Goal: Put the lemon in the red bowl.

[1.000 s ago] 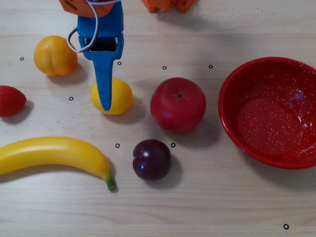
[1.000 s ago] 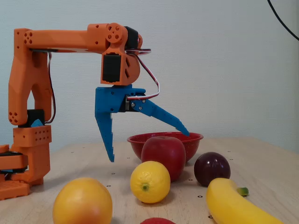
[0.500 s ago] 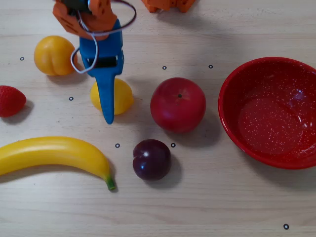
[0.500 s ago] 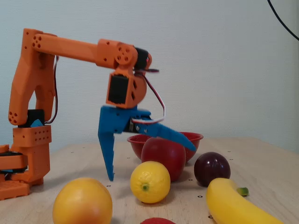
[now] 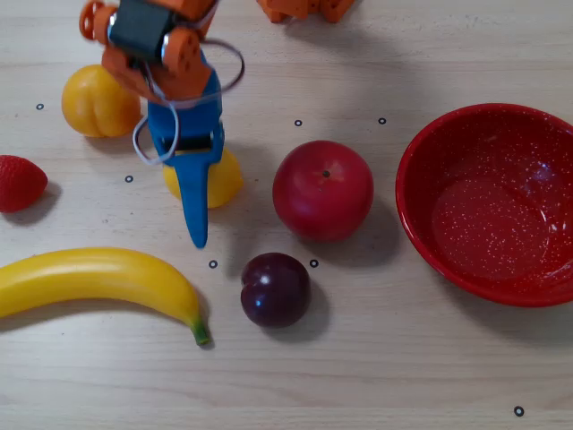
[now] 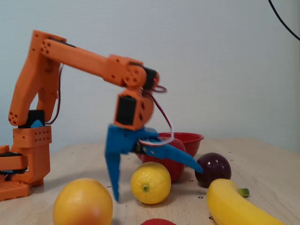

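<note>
In the fixed view a banana [image 6: 236, 206] and an orange fruit [image 6: 83, 202] lie nearest. Just behind them sits the lemon [image 6: 150, 183] on the table [image 5: 376, 376], with the blue gripper [image 6: 157, 183] low over it, jaws spread wide, one finger on each side. Behind come the apple [image 5: 322, 190] and plum [image 5: 275, 288], then the red bowl [image 5: 421, 224], well apart from the lemon.

No readable text, labels, numbers, signs
</note>
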Robot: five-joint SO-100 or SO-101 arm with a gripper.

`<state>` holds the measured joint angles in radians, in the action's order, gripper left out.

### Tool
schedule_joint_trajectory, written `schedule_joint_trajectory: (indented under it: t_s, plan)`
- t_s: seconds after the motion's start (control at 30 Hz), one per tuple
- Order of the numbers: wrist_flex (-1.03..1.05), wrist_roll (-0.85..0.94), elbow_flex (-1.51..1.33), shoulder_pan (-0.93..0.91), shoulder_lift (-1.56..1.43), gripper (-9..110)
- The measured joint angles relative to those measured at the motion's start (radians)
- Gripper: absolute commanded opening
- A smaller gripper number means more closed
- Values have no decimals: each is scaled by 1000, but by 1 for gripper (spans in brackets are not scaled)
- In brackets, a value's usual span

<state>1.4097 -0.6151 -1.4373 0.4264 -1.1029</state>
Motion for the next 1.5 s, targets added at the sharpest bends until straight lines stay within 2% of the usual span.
schedule_joint_trajectory:
  t_s: [1.5]
  plan:
    - [0, -8, 60, 0, 46, 65]
